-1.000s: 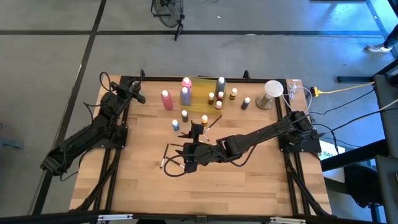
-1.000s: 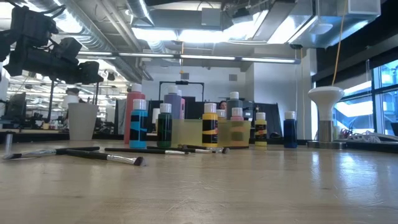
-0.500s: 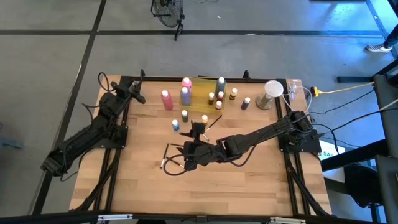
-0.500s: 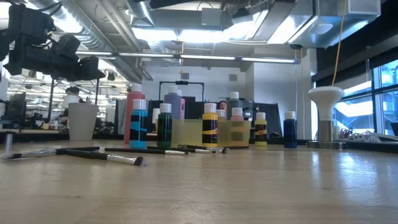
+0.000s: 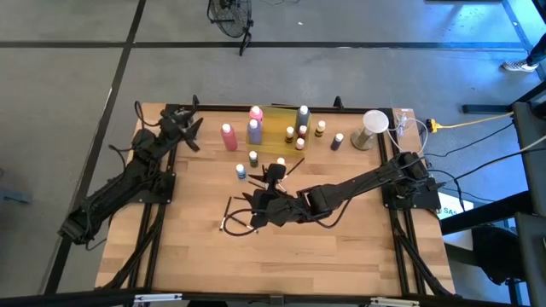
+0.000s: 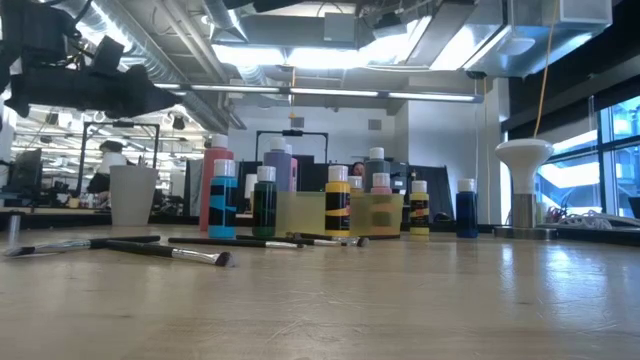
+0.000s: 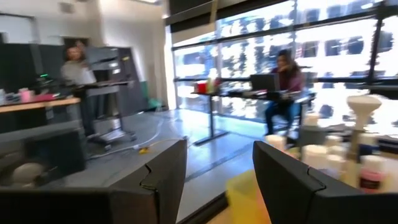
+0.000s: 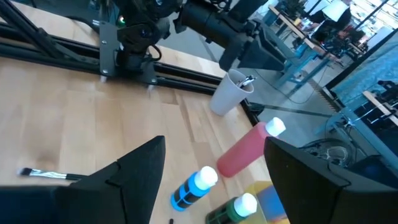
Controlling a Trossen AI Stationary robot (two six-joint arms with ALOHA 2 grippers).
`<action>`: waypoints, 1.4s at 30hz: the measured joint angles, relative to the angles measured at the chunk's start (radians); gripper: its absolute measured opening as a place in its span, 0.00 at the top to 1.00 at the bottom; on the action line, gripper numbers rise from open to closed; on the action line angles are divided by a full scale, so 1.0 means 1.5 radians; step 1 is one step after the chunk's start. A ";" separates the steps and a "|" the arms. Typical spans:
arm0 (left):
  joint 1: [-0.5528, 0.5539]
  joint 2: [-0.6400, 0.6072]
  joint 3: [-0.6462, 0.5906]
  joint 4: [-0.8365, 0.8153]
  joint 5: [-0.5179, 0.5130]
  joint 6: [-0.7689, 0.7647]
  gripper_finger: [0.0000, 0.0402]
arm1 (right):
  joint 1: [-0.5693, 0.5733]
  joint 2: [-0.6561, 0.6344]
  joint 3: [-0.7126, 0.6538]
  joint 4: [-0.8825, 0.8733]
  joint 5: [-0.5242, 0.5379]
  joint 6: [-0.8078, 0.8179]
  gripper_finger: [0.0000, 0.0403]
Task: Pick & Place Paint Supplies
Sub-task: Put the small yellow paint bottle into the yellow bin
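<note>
The paint supplies stand at the table's far middle: tall pink (image 5: 228, 136), purple (image 5: 253, 130) and grey (image 5: 303, 115) squeeze bottles, and small white-capped bottles (image 5: 299, 136) around a yellow tray (image 5: 277, 128). Thin brushes (image 6: 165, 248) lie flat on the wood. My left gripper (image 5: 189, 126) hovers open at the far left, roughly level, with nothing between its fingers (image 7: 168, 180). My right gripper (image 5: 271, 176) hangs open above the table's middle and faces the pink bottle (image 8: 245, 149) and a blue bottle (image 8: 196, 185).
A white cup (image 8: 230, 93) stands at the far left, below my left gripper. A white funnel-shaped piece on a metal base and a dark blue bottle (image 5: 338, 141) stand at the far right. The near half of the table is bare wood (image 5: 324, 256).
My left gripper has risen a little and swung at the wrist, so that it stands more level. My right gripper has turned slightly at the wrist toward the far edge without shifting place. No bottle or brush has moved.
</note>
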 joint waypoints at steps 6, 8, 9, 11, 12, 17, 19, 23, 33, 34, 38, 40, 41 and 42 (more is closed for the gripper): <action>-0.019 0.000 0.001 0.014 0.055 -0.001 0.55 | -0.002 0.000 0.000 -0.002 0.000 0.000 0.31; -0.034 0.000 0.001 0.017 0.057 0.007 0.55 | -0.002 0.000 0.000 -0.002 -0.008 0.000 0.31; -0.042 0.000 0.001 0.021 0.057 0.009 0.55 | -0.002 0.000 0.000 -0.002 -0.013 0.000 0.31; -0.059 0.000 0.001 0.028 0.068 0.016 0.55 | -0.002 0.000 0.000 -0.003 -0.028 0.000 0.31; -0.067 0.002 0.001 0.030 0.081 0.023 0.55 | -0.002 0.000 0.000 -0.002 -0.036 0.000 0.31; -0.112 0.028 0.001 0.057 0.127 0.049 0.55 | -0.002 0.000 0.000 -0.004 -0.084 0.000 0.31; -0.131 0.044 0.001 0.063 0.142 0.051 0.55 | -0.002 0.000 0.000 -0.005 -0.094 0.000 0.31; -0.172 0.070 0.001 0.065 0.175 0.045 0.55 | -0.002 0.000 0.000 -0.005 -0.096 0.000 0.31; -0.258 0.091 0.001 0.064 0.203 0.035 0.55 | -0.003 0.000 0.000 -0.009 -0.174 0.005 0.31; -0.266 0.090 0.001 0.064 0.209 0.031 0.55 | -0.003 0.000 0.000 -0.012 -0.185 0.006 0.31; -0.292 0.090 0.001 0.064 0.238 0.034 0.55 | -0.003 0.000 0.000 -0.045 -0.200 0.047 0.31; -0.301 0.090 0.001 0.064 0.238 0.034 0.55 | -0.002 0.000 0.000 -0.067 -0.201 0.080 0.31; -0.304 0.090 0.001 0.064 0.238 0.034 0.55 | -0.002 0.000 0.001 -0.077 -0.202 0.094 0.31; -0.307 0.090 0.001 0.064 0.238 0.034 0.55 | -0.002 0.000 0.008 -0.103 -0.202 0.109 0.31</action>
